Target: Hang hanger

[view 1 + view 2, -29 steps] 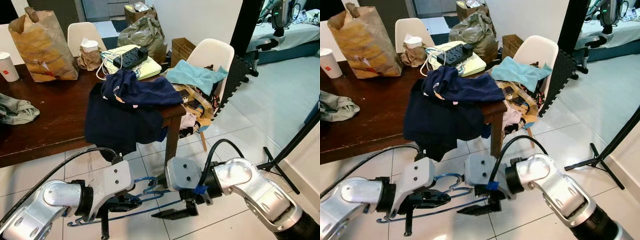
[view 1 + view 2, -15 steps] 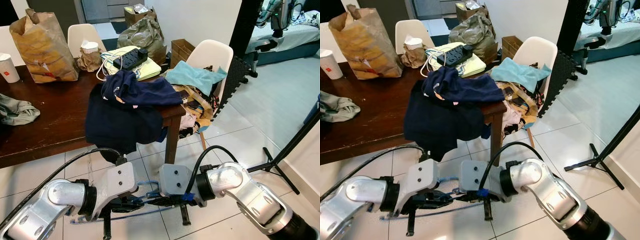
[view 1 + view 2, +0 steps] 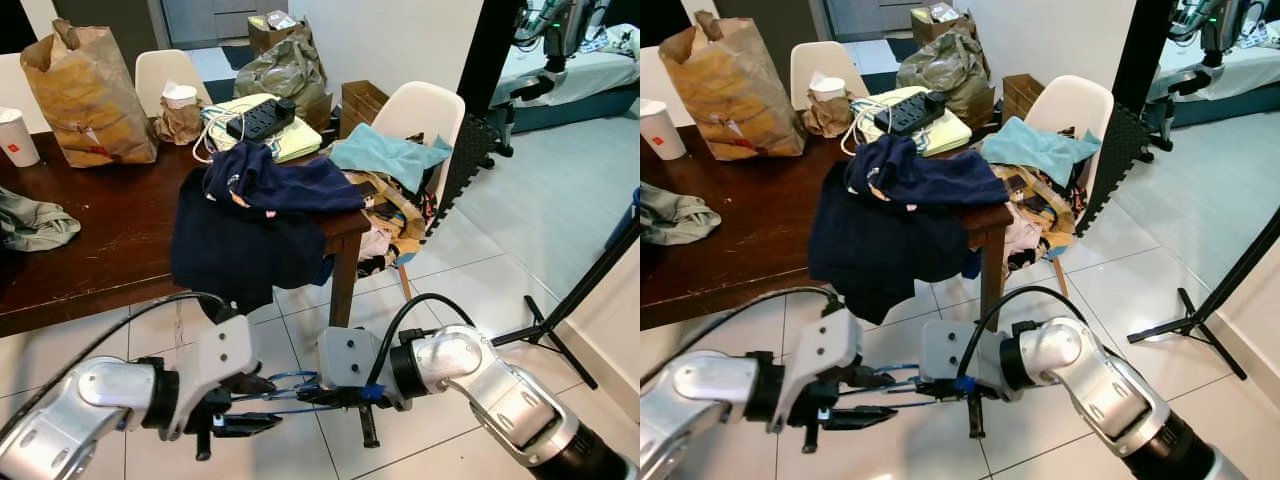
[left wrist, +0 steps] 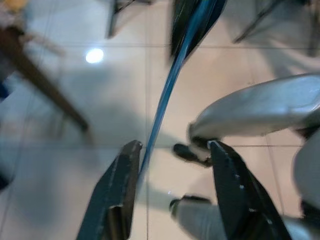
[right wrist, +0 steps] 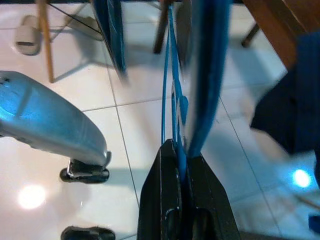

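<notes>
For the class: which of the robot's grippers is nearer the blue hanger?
Right. The right gripper is shut on the blue hanger; the left gripper is open, the hanger passing between its fingers.

One blue hanger [image 3: 285,392], two white chairs [image 3: 425,110], two paper cups [image 3: 15,133]

Two rounded, brushed-silver metal arms, each ending in a pale grey boxy wrist housing with dark screw holes. Black cables loop over both forearms. Left hand [image 3: 238,405] and right hand [image 3: 305,396]: long black fingers.
</notes>
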Motion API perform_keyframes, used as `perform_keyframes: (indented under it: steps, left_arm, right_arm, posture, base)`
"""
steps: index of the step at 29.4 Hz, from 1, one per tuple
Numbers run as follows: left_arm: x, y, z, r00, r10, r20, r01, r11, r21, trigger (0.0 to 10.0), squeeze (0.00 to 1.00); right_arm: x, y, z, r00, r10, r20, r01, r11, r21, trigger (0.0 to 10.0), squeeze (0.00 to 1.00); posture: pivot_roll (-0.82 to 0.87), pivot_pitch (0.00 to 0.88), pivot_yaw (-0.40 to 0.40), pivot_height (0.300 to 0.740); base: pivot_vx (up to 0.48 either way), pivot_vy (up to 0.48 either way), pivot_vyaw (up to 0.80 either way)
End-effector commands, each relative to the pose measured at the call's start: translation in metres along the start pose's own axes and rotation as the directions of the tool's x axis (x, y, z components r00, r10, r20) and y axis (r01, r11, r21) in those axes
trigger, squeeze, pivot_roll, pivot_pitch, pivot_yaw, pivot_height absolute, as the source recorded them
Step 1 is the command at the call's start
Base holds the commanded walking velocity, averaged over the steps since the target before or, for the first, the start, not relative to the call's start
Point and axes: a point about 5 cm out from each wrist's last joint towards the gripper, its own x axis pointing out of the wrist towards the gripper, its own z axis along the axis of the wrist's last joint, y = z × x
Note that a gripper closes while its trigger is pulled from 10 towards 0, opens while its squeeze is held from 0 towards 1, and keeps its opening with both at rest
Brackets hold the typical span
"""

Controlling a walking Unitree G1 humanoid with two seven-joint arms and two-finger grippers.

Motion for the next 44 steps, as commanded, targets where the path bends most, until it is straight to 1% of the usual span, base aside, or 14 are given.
perform_keyframes:
  steps: [1,11,14,16,17,18,19,20,21,22,25,26,31,44]
  left_arm:
    - [-0.018,0.007,-0.007,0.998,0.053,-0.042,-0.054,0.998,-0.016,10.0,1.00]
    - [-0.082,0.018,-0.037,0.930,0.332,-0.159,-0.345,0.936,-0.066,10.0,1.00]
    - [-0.090,0.043,-0.042,0.760,0.639,-0.120,-0.648,0.760,-0.053,10.0,1.00]
    - [-0.087,0.056,-0.044,0.603,0.793,-0.086,-0.794,0.587,-0.154,10.0,1.00]
    - [-0.087,0.056,-0.044,0.603,0.793,-0.086,-0.794,0.587,-0.154,10.0,1.00]
    - [-0.082,0.059,-0.043,0.528,0.848,-0.056,-0.836,0.507,-0.209,10.0,0.18]
    - [-0.082,0.059,-0.043,0.528,0.848,-0.056,-0.836,0.507,-0.209,10.0,0.18]
    - [-0.072,0.060,-0.039,0.449,0.893,-0.014,-0.859,0.428,-0.281,10.0,0.00]
    - [-0.064,0.059,-0.034,0.382,0.924,0.006,-0.875,0.364,-0.318,10.0,0.00]
    - [-0.054,0.056,-0.030,0.338,0.941,0.022,-0.872,0.322,-0.368,10.0,0.00]
    - [-0.039,0.051,-0.023,0.289,0.956,0.045,-0.857,0.280,-0.433,10.0,0.00]
    - [-0.037,0.050,-0.020,0.211,0.976,0.047,-0.857,0.208,-0.472,10.0,0.00]
    - [-0.047,0.058,-0.019,0.070,0.997,0.014,-0.895,0.069,-0.441,10.0,0.00]
    - [-0.057,0.064,-0.010,-0.036,0.999,0.008,-0.922,-0.030,-0.385,10.0,0.00]
  right_arm:
    - [-0.008,-0.005,-0.005,0.999,-0.044,0.020,0.043,0.999,0.033,0.0,0.00]
    - [-0.054,-0.035,-0.048,0.949,-0.312,-0.039,0.313,0.928,0.203,0.0,0.00]
    - [-0.058,-0.051,-0.044,0.849,-0.514,0.124,0.424,0.802,0.421,0.0,0.00]
    - [-0.051,-0.055,-0.035,0.765,-0.595,0.247,0.374,0.722,0.582,0.0,0.00]
    - [-0.051,-0.055,-0.035,0.765,-0.595,0.247,0.374,0.722,0.582,0.0,0.00]
    - [-0.046,-0.054,-0.029,0.730,-0.607,0.313,0.311,0.703,0.640,0.0,0.00]
    - [-0.046,-0.054,-0.029,0.730,-0.607,0.313,0.311,0.703,0.640,0.0,0.00]
    - [-0.039,-0.047,-0.018,0.690,-0.588,0.422,0.183,0.706,0.684,1.7,0.00]
    - [-0.035,-0.041,-0.009,0.660,-0.551,0.511,0.077,0.726,0.683,4.8,0.00]
    - [-0.032,-0.033,0.001,0.629,-0.504,0.592,-0.019,0.751,0.660,10.0,0.00]
    - [-0.030,-0.023,0.014,0.584,-0.421,0.694,-0.146,0.786,0.601,10.0,0.00]
    - [-0.023,-0.027,0.018,0.584,-0.451,0.675,-0.125,0.772,0.623,10.0,0.00]
    - [-0.008,-0.032,0.021,0.630,-0.462,0.624,-0.032,0.788,0.615,10.0,0.00]
    - [0.006,-0.039,0.025,0.660,-0.522,0.540,0.083,0.765,0.639,10.0,0.00]
  posture:
    - [-0.02,0.043,0.018,0.740]
    - [-0.02,0.054,0.016,0.740]
    - [-0.01,0.055,0.017,0.740]
    - [-0.01,0.061,0.015,0.740]
    - [-0.01,0.061,0.015,0.740]
    - [0.00,0.065,0.015,0.740]
    - [0.00,0.065,0.015,0.740]
    - [0.00,0.066,0.011,0.740]
    - [0.01,0.067,0.010,0.740]
    - [0.01,0.068,0.010,0.740]
    - [0.02,0.068,0.009,0.740]
    - [0.02,0.068,0.008,0.740]
    - [0.02,0.062,0.005,0.740]
    - [0.04,0.055,-0.001,0.740]
  base:
    - [0.000,0.000,0.00]
    - [0.000,0.000,0.00]
    - [0.000,0.000,0.00]
    - [0.000,0.000,0.00]
    - [0.000,0.000,0.00]
    - [0.000,0.000,0.00]
    - [0.000,0.000,0.00]
    - [0.000,0.000,0.00]
    - [0.000,0.000,0.00]
    - [0.000,0.000,0.00]
    - [0.000,0.000,0.00]
    - [0.000,0.000,0.00]
    - [0.000,0.000,0.14]
    - [0.243,0.000,0.58]
